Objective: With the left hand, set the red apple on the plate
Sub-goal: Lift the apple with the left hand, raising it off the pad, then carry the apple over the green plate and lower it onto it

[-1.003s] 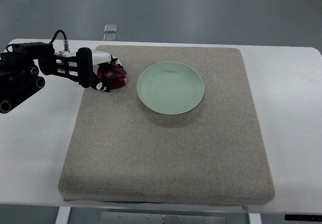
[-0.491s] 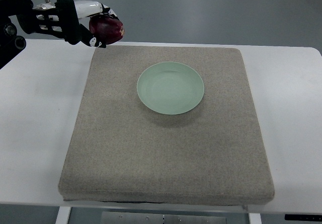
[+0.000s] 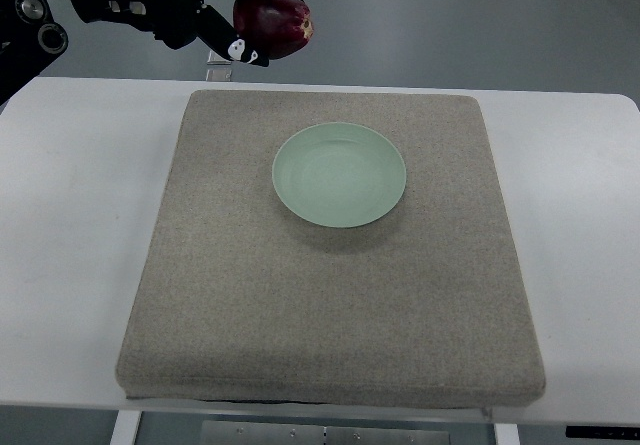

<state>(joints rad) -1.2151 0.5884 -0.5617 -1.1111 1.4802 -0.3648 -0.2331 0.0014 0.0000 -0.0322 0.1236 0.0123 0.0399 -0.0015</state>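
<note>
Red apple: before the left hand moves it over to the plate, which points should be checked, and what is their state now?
1. Left hand fingers closed on red apple: ok.
2. Apple lifted clear of the grey mat: ok.
3. Plate empty, lying flat on the mat: ok.
4. Apple above the plate: not ok; it appears up-left of it.
5. Nothing lying between apple and plate: ok.
6. Grip firmness: cannot tell.

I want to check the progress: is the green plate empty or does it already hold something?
Empty. The plate shows only bare green surface; the red apple is in the left hand.
</note>
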